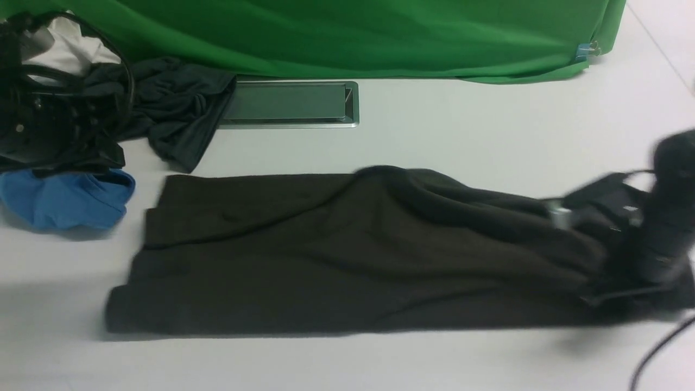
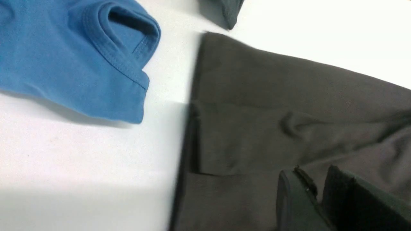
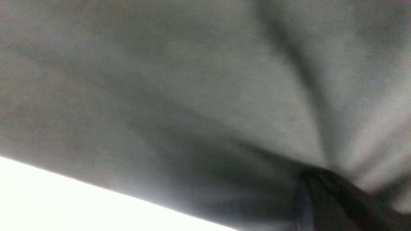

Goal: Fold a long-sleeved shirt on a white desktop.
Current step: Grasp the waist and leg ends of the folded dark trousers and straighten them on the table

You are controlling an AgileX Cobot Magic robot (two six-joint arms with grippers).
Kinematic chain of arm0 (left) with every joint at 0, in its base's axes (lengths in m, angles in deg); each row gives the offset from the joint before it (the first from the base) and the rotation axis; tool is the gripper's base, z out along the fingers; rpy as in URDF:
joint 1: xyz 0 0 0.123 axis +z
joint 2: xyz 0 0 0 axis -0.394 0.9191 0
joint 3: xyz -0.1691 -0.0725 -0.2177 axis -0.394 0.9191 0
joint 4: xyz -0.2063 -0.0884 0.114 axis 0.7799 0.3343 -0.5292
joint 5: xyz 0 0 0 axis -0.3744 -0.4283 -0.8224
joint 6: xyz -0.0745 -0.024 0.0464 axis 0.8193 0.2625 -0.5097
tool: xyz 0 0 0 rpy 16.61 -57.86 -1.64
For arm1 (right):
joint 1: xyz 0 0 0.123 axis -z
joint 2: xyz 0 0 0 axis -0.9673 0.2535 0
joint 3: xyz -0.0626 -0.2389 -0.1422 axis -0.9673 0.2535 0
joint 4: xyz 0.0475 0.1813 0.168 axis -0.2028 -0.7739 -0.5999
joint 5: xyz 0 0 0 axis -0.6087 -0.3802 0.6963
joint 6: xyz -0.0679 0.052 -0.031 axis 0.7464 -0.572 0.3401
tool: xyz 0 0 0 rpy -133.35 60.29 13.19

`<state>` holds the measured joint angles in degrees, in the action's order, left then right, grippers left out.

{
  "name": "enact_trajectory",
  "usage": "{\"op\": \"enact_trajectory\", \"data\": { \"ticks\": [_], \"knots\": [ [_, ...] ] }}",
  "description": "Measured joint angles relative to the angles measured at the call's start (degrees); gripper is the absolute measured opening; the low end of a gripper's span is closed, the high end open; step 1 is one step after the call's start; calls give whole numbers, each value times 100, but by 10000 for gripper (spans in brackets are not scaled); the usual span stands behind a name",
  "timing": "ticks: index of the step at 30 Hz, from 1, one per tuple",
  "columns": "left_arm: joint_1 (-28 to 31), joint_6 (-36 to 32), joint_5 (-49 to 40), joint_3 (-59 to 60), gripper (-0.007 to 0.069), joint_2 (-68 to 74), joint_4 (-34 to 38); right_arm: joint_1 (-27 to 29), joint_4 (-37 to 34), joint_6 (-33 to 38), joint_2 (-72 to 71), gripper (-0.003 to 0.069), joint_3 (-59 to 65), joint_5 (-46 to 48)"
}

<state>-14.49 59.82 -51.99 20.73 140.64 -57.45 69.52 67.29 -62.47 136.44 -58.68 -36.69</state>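
Long-sleeved shirt [image 1: 336,255]: lying as long strip across white desktop [image 1: 461,136], sides seemingly folded in; R claw [image 1: 602,271] clenching its right end; L claw [image 2: 321,199] hovering slightly parted, empty; crosswise folds remaining.

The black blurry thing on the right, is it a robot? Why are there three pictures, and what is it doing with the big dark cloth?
Yes, that is the robot's right arm. The robot has two arms, and each ends in a pincher called a gripper. The wide picture comes from a camera between the arms, looking forward. The other two come from cameras on the wrists, so they look very close up. On the white desktop lies the long-sleeved shirt that the robot is meant to fold. Near it lie a blue shirt and a dark grey garment, with a green cloth behind. The right gripper is shut on the shirt's end; the cloth bunches there. The left gripper hangs over the other end; it isn't pinching anything.
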Motion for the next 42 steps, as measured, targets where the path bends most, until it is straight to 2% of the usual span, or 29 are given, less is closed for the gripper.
{"op": "enact_trajectory", "data": {
  "ticks": [4, 9, 16, 17, 20, 26, 30, 32, 37, 42],
  "knots": [
    [-5, -6, -16, 0, 167, 0, 35, 482, -18, -99, -344, 27, 170, -98],
    [-5, -20, -55, 0, 192, 0, 62, 503, -150, -64, -647, 31, 170, -435],
    [-450, -155, -82, 0, 347, 12, -273, 50, -264, 5, -872, 36, 23, -668],
    [-693, -127, -110, 0, 402, 57, -364, -105, -353, -37, -872, 38, -7, -714],
    [-864, 174, -270, 0, 477, 253, -444, -377, -533, -27, -872, 40, -7, -770],
    [-669, 639, -353, 0, 535, 1013, -777, -1127, -679, 50, -872, 45, -7, -881],
    [-555, 532, -186, 0, 525, 1380, -772, -1354, -679, 55, -872, 55, -7, -930],
    [-548, 343, 30, 0, 494, 1590, -645, -1424, -679, 57, -872, 62, -7, -983],
    [-548, -260, 349, 0, 371, 1936, -111, -1427, -679, 57, -872, 78, -7, -1018],
    [-548, -448, 383, 0, 201, 2087, 22, -1427, -679, 57, -872, 91, -7, -1020]
  ]
}}
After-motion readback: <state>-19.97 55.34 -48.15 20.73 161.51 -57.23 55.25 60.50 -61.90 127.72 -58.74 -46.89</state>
